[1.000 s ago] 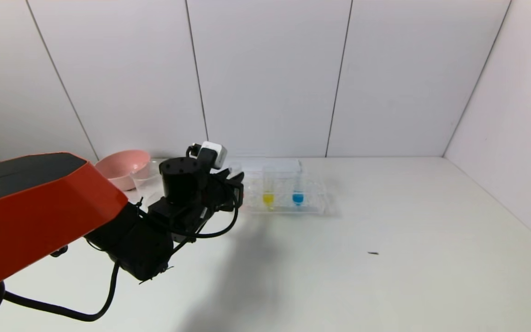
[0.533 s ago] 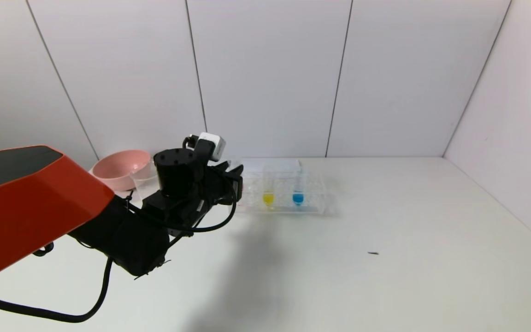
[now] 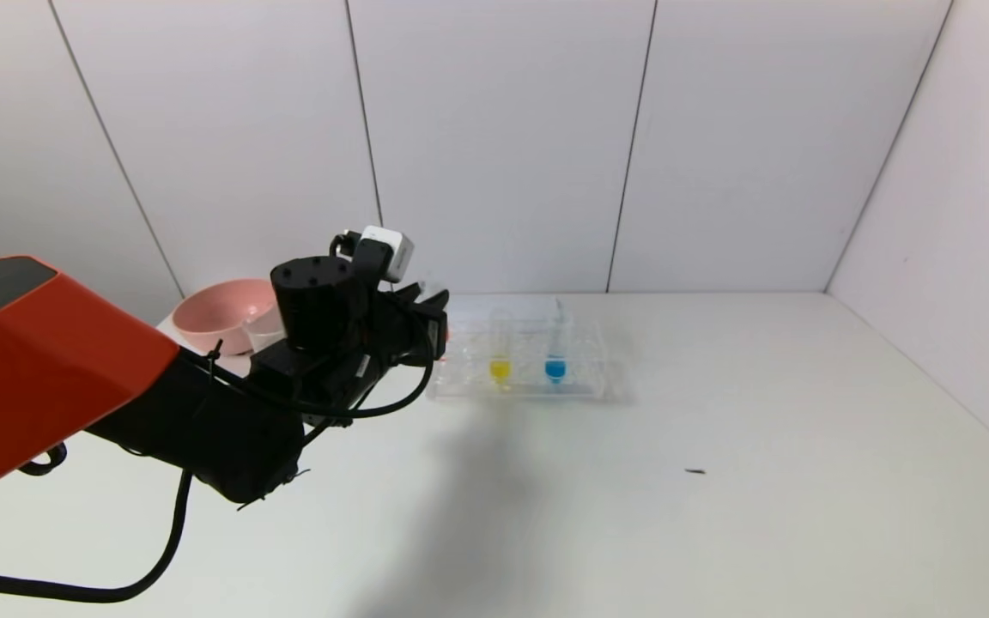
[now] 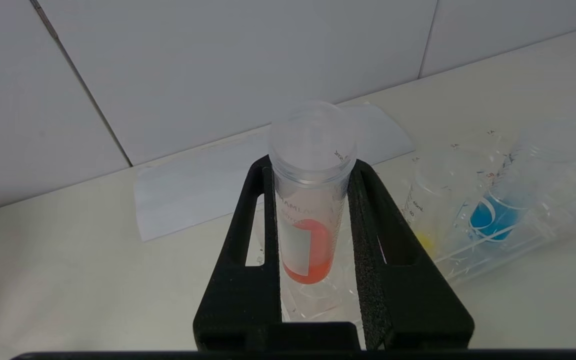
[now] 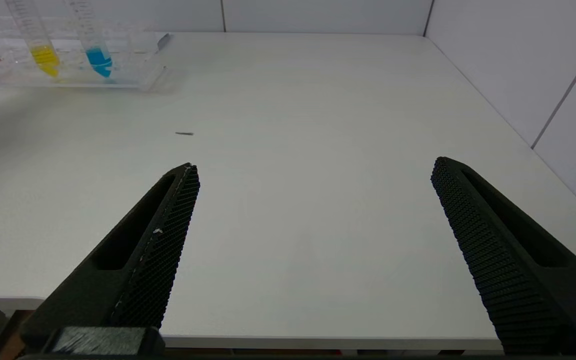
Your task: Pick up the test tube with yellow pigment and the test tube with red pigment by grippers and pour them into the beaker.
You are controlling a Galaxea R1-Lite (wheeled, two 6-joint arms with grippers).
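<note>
Your left gripper (image 4: 313, 225) clamped on the red test tube (image 4: 310, 200), upright, beside the rack (image 3: 537, 373), your right gripper (image 5: 313, 200) wide open, empty, parked above the table (image 5: 318, 125)

The clear plastic tube rack (image 3: 537, 365) is set toward the far side of the white table (image 3: 632, 481). The yellow-liquid test tube (image 3: 500, 354) is held in it, left of the blue-liquid tube (image 3: 555, 352). The pink bowl (image 3: 218, 314) is placed far left, with the small clear beaker (image 3: 261, 328) just beside it.
</note>
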